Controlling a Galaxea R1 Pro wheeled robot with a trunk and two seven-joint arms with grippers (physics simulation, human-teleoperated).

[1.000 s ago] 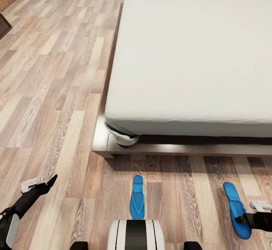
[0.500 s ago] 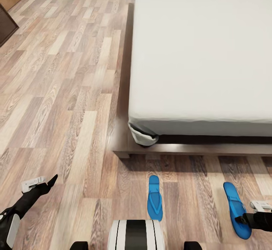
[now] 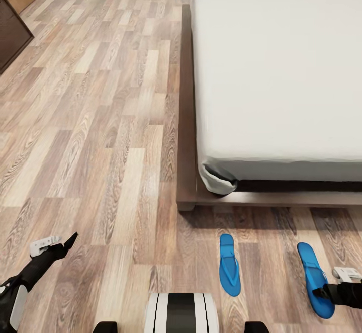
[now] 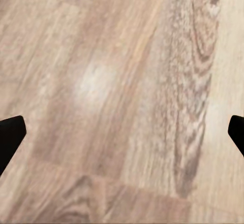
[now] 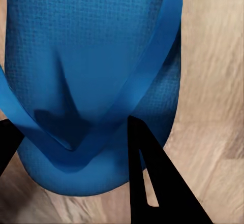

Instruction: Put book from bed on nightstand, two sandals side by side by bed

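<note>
the right gripper (image 3: 327, 293) holds one blue sandal (image 3: 314, 278) by its strap, at three o'clock of the other sandal (image 3: 229, 264), to pair them beside the bed (image 3: 281, 71); the left gripper (image 3: 64, 245) hangs wide apart.

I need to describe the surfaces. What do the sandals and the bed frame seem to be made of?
The sandals look like matte blue foam or rubber: the right wrist view shows a fine dotted texture on the sole. The bed frame looks like dark brown wood with a faint sheen.
</note>
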